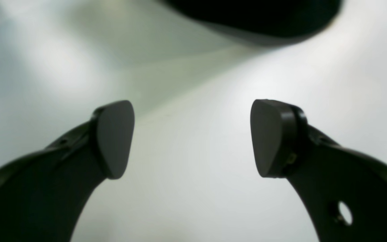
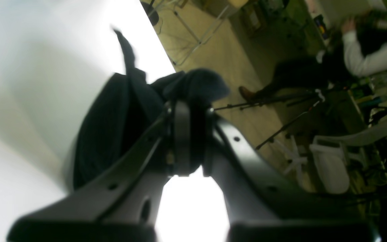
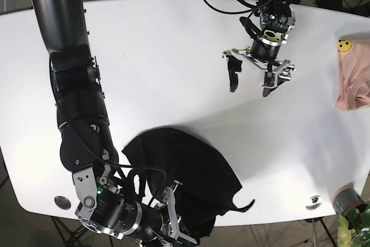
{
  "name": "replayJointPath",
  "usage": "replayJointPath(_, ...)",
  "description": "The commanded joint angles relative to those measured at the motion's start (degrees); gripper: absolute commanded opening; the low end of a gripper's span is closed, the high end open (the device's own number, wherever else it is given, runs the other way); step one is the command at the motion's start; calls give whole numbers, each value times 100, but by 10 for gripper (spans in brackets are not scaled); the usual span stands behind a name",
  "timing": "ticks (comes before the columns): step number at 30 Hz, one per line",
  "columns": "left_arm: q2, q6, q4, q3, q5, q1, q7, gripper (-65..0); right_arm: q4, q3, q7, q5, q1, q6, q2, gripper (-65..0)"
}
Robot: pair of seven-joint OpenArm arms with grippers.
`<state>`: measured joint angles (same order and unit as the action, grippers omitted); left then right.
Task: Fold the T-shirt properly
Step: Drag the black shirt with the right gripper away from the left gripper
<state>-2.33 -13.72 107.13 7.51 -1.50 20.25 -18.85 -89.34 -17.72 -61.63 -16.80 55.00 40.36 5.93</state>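
A black T-shirt (image 3: 185, 166) hangs from my right gripper over the white table (image 3: 162, 56) near the front edge. My right gripper (image 3: 182, 218) is at the shirt's front hem. In the right wrist view that gripper (image 2: 186, 111) is shut on a bunch of the T-shirt (image 2: 102, 127), and dark cloth bulges over the fingertips. My left gripper (image 3: 250, 88) hovers open over bare table at the back right, well away from the shirt. The left wrist view shows the left gripper (image 1: 193, 137) with nothing between its pads (image 1: 113, 137). A blurred dark shape (image 1: 254, 16) sits at that view's top edge.
A pink cloth (image 3: 354, 82) with a yellow smiley lies at the table's right edge. A grey cylinder (image 3: 346, 198) and a plant (image 3: 358, 227) stand at the front right corner. Beyond the table edge in the right wrist view are tripods (image 2: 281, 127), a white chair (image 2: 331, 161) and a seated person (image 2: 364, 50).
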Motion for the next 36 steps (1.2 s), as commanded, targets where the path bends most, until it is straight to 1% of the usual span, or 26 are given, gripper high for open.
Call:
replayJointPath(1,9,224,96,10,-57,-131,140,-139,-292,273,-22,-13,262,-36,-9,-628)
replayJointPath(3,26,356,96,10,-57,-192,140,-139,-407,448,-57,-13,368,-36,-26,-628)
replayJointPath(5,26,426,96,10,-57,-262,140,-139,-424,484,-145,-13,658,-36,-26,-628)
replayJointPath(9,35,426,96,18,-57,-342,140,-139,-424,492,-198,-13,1036,-36,-9,-628)
replayJointPath(16,35,426,87,18,-57,-429,140,-139,-442,475,-207,-13,992,-36,-18,-628)
replayJointPath(24,35,409,87,10,-57,-456,140,-138,-415,501,-207,5,1607,-36,-26,-628)
replayJointPath(30,35,400,87,-34,-57,-465,140,-138,-415,501,-207,-4,1616,-36,-18,-628)
replayJointPath(36,35,400,87,-272,-57,-465,140,-138,-424,501,-207,-4,1229,-36,-18,-628)
